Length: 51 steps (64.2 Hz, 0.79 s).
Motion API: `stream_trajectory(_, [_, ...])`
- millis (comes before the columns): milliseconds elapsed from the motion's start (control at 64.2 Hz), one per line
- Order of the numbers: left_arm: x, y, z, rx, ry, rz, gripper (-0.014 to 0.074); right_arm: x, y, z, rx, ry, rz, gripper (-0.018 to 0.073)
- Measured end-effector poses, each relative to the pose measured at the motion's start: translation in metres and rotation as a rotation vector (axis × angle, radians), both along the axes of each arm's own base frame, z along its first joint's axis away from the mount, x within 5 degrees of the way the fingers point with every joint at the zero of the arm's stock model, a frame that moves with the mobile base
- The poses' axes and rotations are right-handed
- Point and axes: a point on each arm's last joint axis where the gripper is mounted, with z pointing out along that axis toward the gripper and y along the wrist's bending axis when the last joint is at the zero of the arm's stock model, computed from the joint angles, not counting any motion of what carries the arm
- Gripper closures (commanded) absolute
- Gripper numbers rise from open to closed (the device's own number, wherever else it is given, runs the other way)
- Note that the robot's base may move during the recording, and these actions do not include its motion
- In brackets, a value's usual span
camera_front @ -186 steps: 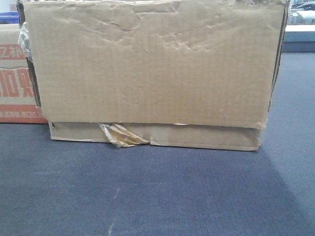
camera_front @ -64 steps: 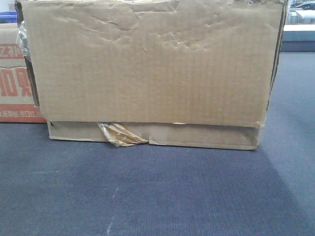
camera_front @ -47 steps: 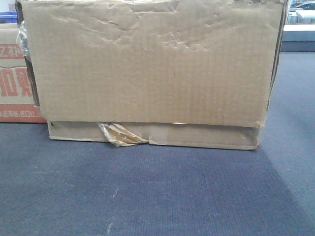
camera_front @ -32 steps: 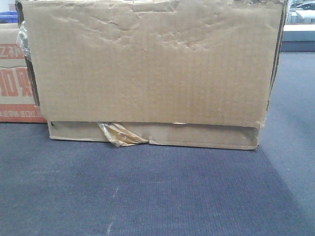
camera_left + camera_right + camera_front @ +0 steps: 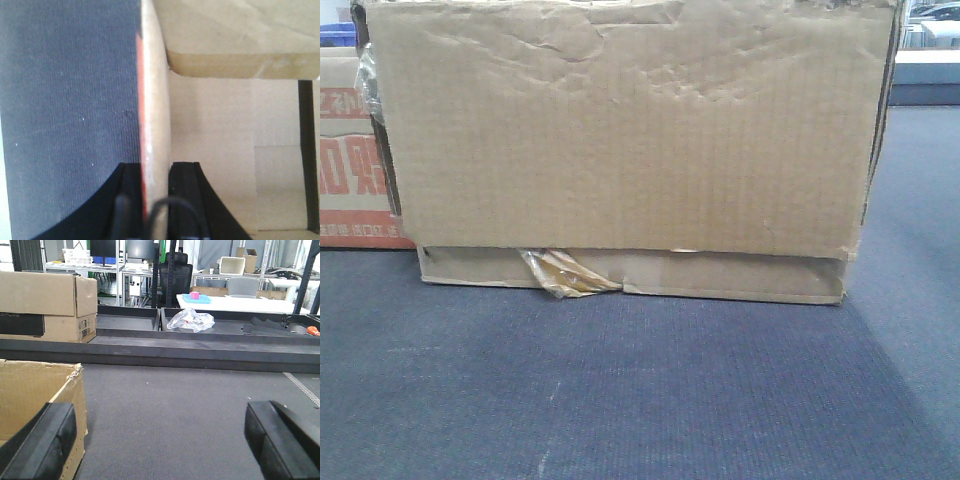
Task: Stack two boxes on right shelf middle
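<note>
A large plain cardboard box [image 5: 630, 130] with a dented face fills the front view, standing on grey-blue carpet. Crinkled tape [image 5: 570, 272] peels at its lower edge. Behind its left side stands a second box [image 5: 348, 170] with red print. In the left wrist view my left gripper [image 5: 156, 166] is shut on a thin cardboard wall with a red outer face [image 5: 155, 90], one black finger on each side. My right gripper [image 5: 160, 412] is wide open over bare carpet, its left finger [image 5: 42, 442] beside a box's torn corner [image 5: 40, 390]. The shelf is out of view.
Beyond the right gripper a low dark ledge [image 5: 165, 350] crosses the carpet, with dark trays behind it. On them sit another carton [image 5: 50, 302] and a crumpled plastic bag [image 5: 190, 320]. White tables and racks stand farther back.
The red print on the left box has shifted slightly sideways behind the big box. The big box has barely moved.
</note>
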Motion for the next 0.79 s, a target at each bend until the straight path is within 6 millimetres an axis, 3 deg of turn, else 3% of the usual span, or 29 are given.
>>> stream_trajectory(140, [-0.011, 0.001, 0.024, 0.038, -0.049, 0.019, 0.0708, 0.000, 0.000, 0.000, 0.000, 0.000, 0.000, -0.0010])
stream_trajectory(280, [-0.029, 0.000, 0.061, 0.082, -0.144, 0.030, 0.0708, 0.000, 0.000, 0.000, 0.000, 0.000, 0.000, -0.0010])
stream_trajectory(794, [-0.122, -0.022, 0.208, 0.048, -0.725, 0.142, 0.0708, 0.000, 0.000, 0.000, 0.000, 0.000, 0.000, -0.0010])
